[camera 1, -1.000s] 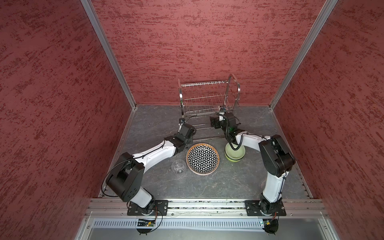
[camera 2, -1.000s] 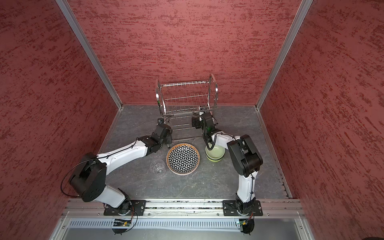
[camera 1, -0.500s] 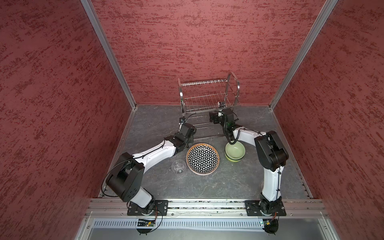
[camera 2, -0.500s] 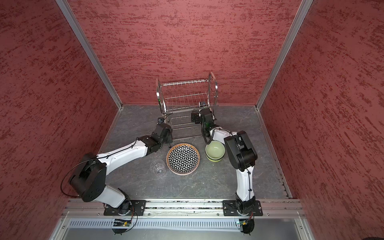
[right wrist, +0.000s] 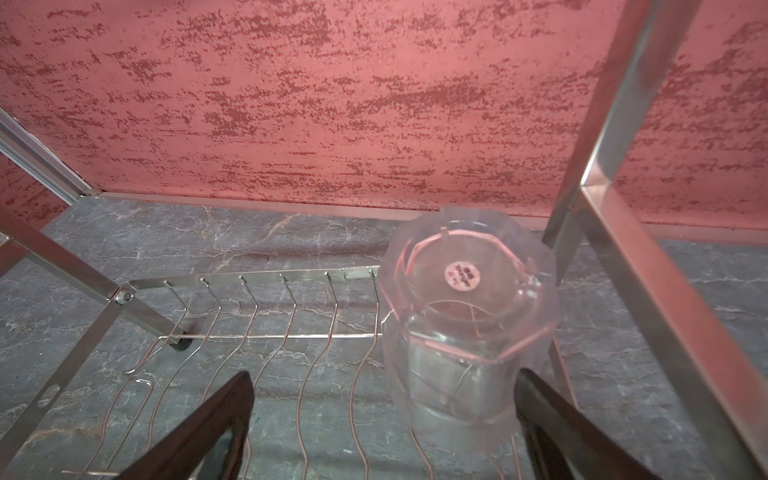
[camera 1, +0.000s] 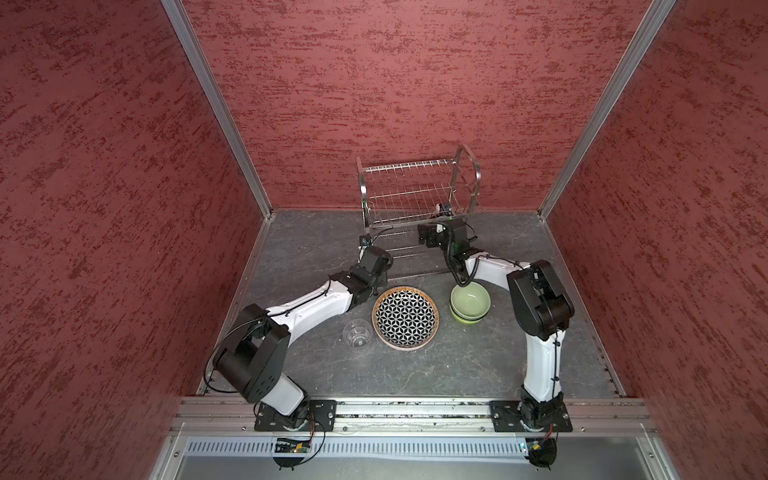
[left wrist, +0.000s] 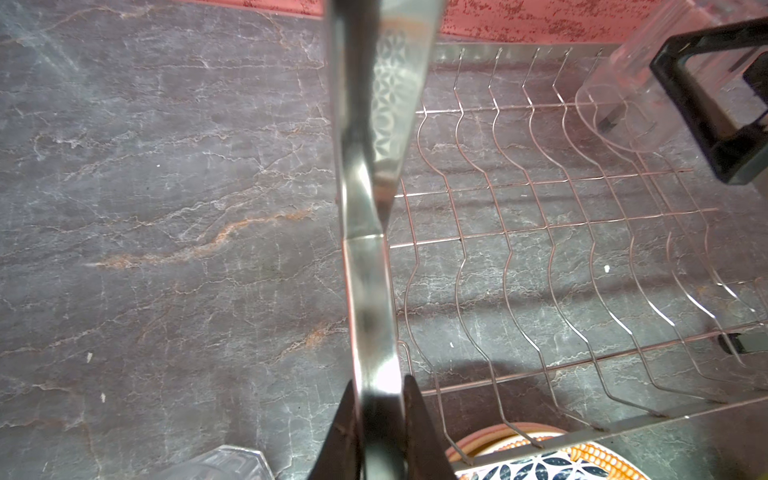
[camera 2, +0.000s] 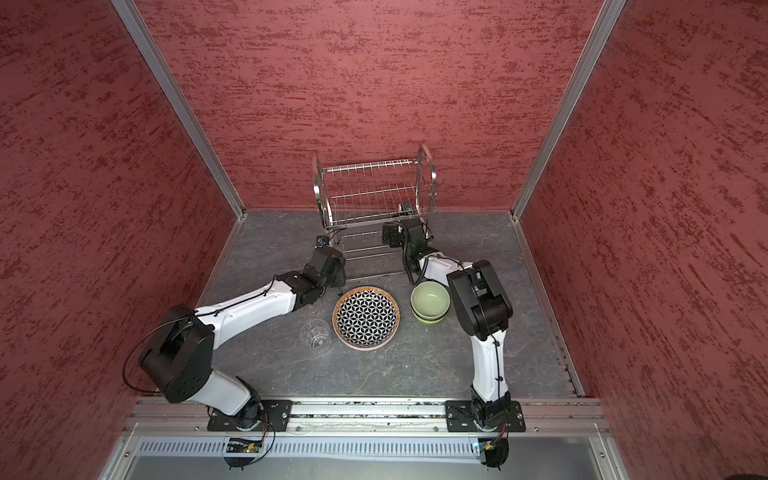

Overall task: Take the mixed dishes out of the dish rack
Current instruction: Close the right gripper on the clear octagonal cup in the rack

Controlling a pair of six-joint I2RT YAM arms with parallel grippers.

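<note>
The left end effector [left wrist: 380, 388] is clamped tight on the flat steel side frame of the dish rack [camera 1: 415, 195], its two dark fingers pinching the strip from either side at the rack's left end. The right end effector [right wrist: 384, 374] reaches into the rack's lower tier with its jaws spread wide and holds nothing. A clear tumbler [right wrist: 469, 316] stands upside down on the wires there, close to the right side frame, and sits still ahead of the open fingers. One finger [right wrist: 552, 419] looks to be close to the glass wall, though whether it touches is hard to tell. The rack stands at the back of the bench [camera 1: 457, 365], near the red wall. In front of it, in both top views, lie the black-and-white geometric plate [camera 1: 405, 318], a pale green bowl [camera 1: 470, 298] nested in a lime bowl [camera 1: 466, 319] just right of the plate, and a second tumbler [camera 1: 357, 332] upright just left of it.
</note>
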